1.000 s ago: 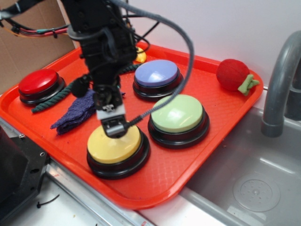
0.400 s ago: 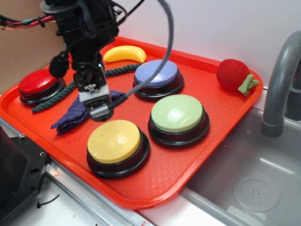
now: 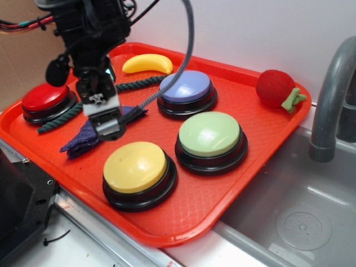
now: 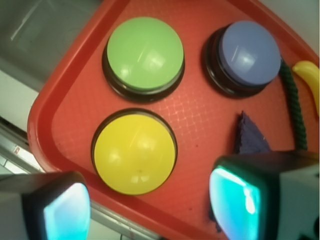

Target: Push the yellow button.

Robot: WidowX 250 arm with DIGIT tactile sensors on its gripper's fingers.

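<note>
The yellow button is a pale-yellow dome on a black base at the tray's front; it also shows mid-left in the wrist view. My gripper hangs above the tray to the button's upper left, over the purple cloth, clear of the dome. From the wrist, the gripper stands open with nothing between its fingertips, and the button lies just ahead of them.
The orange tray also holds a green button, a blue button, a red button, a toy banana, a green rope and a red strawberry toy. A sink and faucet lie right.
The gripper has lifted off the yellow button's dome and moved up and to the left, now hanging over the purple cloth. The button is uncovered.
</note>
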